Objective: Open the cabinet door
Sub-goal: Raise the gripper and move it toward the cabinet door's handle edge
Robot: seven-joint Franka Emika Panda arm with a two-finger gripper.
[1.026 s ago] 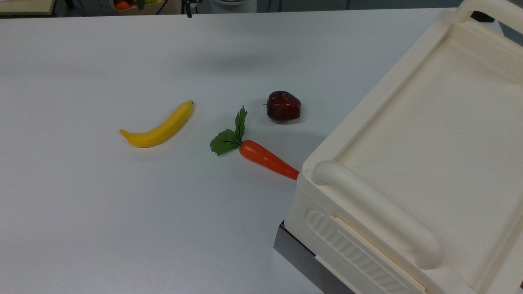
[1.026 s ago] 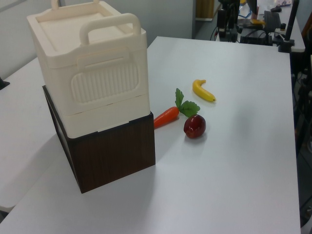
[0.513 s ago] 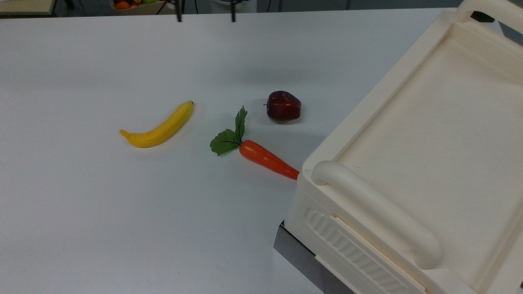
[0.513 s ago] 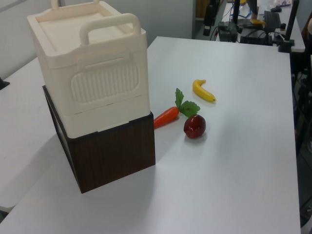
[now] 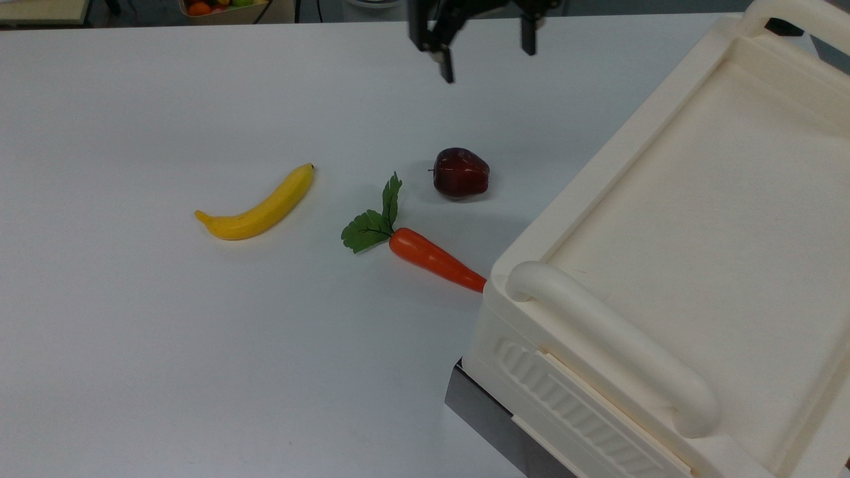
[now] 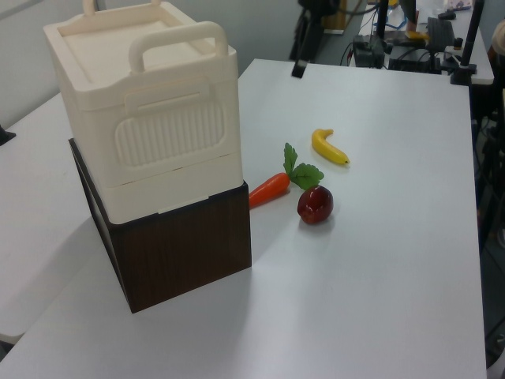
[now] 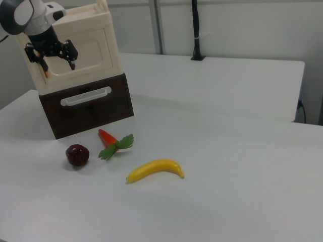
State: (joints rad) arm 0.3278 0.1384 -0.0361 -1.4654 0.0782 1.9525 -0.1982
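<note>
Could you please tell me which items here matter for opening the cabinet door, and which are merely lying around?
Part of the job:
- cabinet door, shut
- tool, open, above the table

Just lying about:
- banana
- carrot
- dark red apple
- dark brown drawer

banana [image 5: 258, 206] | carrot [image 5: 435, 259] beside dark drawer base [image 7: 91, 103] | apple [image 5: 461, 172] | white table [image 5: 166, 345]
</note>
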